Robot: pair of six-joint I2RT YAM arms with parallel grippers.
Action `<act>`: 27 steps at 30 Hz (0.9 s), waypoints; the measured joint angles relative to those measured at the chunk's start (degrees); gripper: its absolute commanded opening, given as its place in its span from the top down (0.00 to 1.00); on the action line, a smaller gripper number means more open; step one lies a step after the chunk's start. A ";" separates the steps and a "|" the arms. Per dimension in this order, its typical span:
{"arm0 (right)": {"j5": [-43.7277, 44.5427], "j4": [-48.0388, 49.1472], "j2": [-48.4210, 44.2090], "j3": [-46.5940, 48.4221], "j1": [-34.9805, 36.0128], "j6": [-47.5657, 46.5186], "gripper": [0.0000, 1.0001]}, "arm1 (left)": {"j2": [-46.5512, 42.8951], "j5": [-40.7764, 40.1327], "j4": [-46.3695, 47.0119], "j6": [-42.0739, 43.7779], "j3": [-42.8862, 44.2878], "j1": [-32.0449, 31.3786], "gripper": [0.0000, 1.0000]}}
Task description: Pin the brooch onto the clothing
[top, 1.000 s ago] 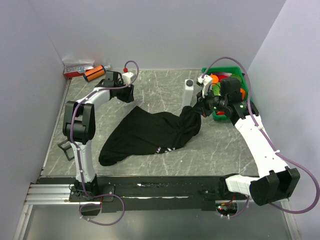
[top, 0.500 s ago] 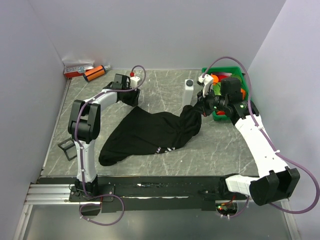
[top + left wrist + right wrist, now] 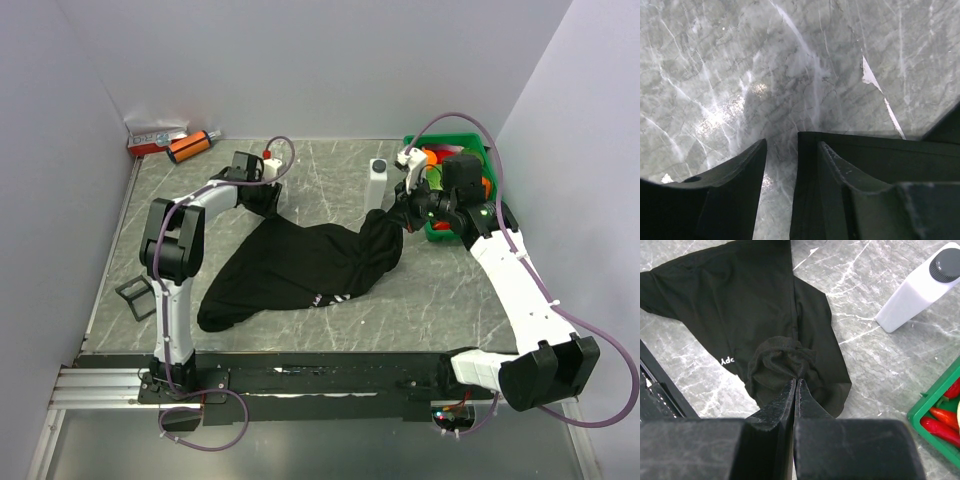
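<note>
The clothing (image 3: 300,265) is a black T-shirt spread across the middle of the table, with white lettering (image 3: 727,361) near its hem. My right gripper (image 3: 396,216) is shut on a bunched fold of the clothing (image 3: 785,355) at the shirt's right end, and its fingertips (image 3: 790,390) are pressed together in the fabric. My left gripper (image 3: 268,203) hangs open at the shirt's back-left corner. In the left wrist view a straight edge of the clothing (image 3: 807,170) lies between its spread fingers (image 3: 735,175), close to the right one. The brooch is out of view.
A white bottle (image 3: 377,180) with a black cap stands just behind the shirt's right end. A green bin (image 3: 436,234) of red and orange items sits at the back right. An orange and black tool (image 3: 190,146) and a red box (image 3: 155,138) lie at the back left. A black frame (image 3: 135,297) sits at the left edge.
My left arm has come down at the shirt's back-left corner, and its jaws have widened a little. The right arm and the shirt have not moved.
</note>
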 measured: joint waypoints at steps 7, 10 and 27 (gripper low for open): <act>-0.04 0.13 0.07 0.00 -0.09 0.11 1.00 | 2.75 -4.33 -3.28 1.09 4.79 -1.60 0.67; 0.00 0.50 0.46 0.00 -0.11 0.31 1.00 | 3.28 -4.59 -3.87 1.66 5.70 -1.70 0.87; 9.05 6.21 22.67 34.93 -3.15 5.73 1.00 | -21.24 5.60 -7.61 0.68 5.57 17.44 0.99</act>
